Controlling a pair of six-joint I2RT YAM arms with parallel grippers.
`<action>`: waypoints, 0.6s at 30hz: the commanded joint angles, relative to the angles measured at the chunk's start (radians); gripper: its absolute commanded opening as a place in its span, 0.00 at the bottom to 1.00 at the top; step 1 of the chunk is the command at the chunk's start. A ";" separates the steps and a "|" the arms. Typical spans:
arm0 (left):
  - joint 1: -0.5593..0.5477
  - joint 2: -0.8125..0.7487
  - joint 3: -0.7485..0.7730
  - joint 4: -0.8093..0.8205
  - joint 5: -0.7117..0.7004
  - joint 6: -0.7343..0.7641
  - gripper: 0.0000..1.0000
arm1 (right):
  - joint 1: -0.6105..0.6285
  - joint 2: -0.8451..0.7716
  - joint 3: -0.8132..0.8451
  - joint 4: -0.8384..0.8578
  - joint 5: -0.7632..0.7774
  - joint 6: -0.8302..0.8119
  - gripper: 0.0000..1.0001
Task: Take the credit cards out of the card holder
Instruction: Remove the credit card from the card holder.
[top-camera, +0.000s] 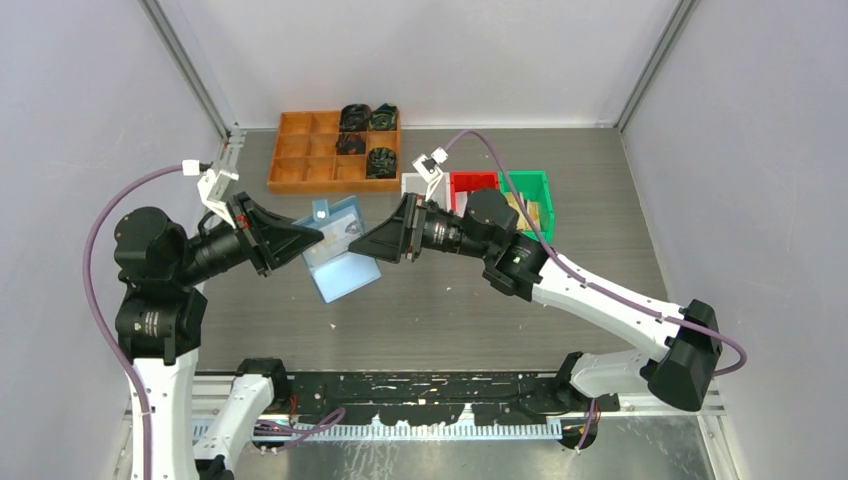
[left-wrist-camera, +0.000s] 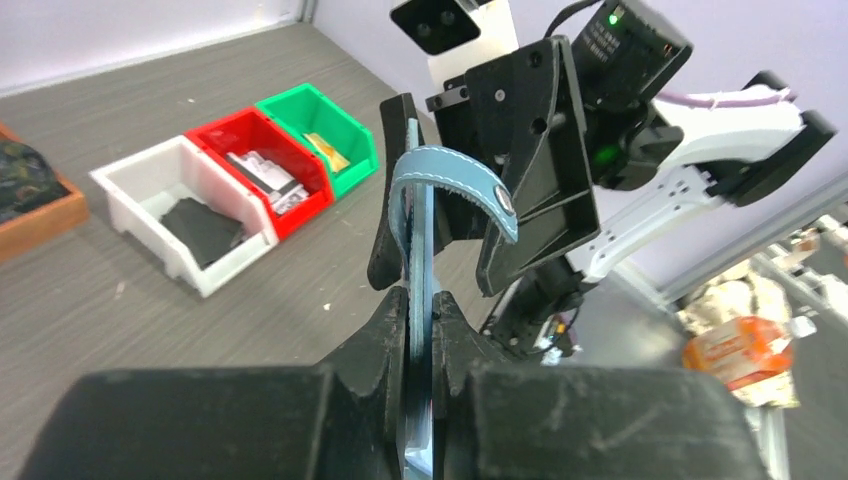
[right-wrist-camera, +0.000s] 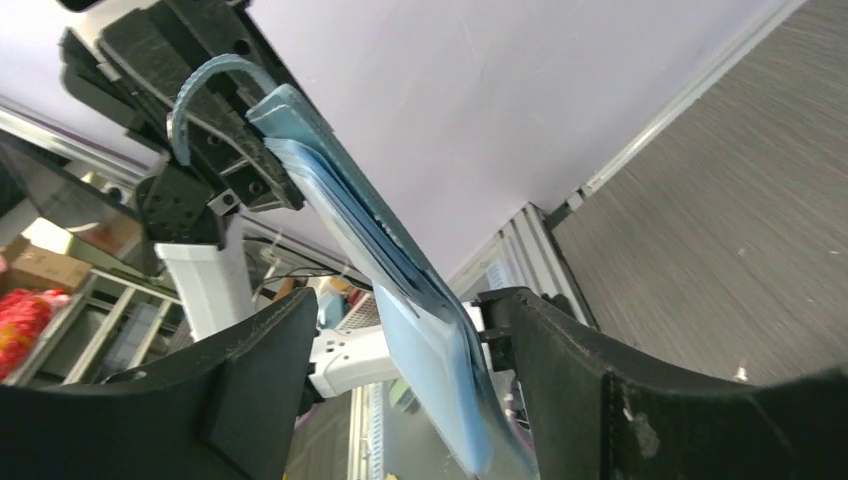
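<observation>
The card holder (top-camera: 340, 255), a light blue flat wallet, hangs in the air above the table's middle. My left gripper (top-camera: 318, 238) is shut on one edge of it, and its jaws (left-wrist-camera: 422, 300) press the thin blue edge (left-wrist-camera: 421, 225) just below the tab loop (left-wrist-camera: 452, 176). My right gripper (top-camera: 356, 246) faces it from the right. It stands open (right-wrist-camera: 400, 325), its fingers either side of the holder's (right-wrist-camera: 340, 215) lower corner, with a wide gap on the left. Thin layered edges show in the holder. I cannot tell the credit cards from those layers.
An orange compartment tray (top-camera: 300, 150) with dark objects stands at the back. Right of it are a white bin (left-wrist-camera: 150, 185) with a dark flat piece, a red bin (left-wrist-camera: 250, 135) and a green bin (left-wrist-camera: 325, 115). Grey walls close both sides.
</observation>
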 joint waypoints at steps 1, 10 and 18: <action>0.002 0.018 -0.029 0.196 0.052 -0.291 0.03 | 0.005 0.013 -0.021 0.221 -0.041 0.097 0.74; 0.002 0.023 -0.079 0.266 0.069 -0.422 0.04 | 0.006 0.051 -0.028 0.394 -0.068 0.208 0.58; 0.002 0.029 -0.084 0.212 0.088 -0.365 0.22 | 0.006 0.030 -0.020 0.283 -0.118 0.151 0.10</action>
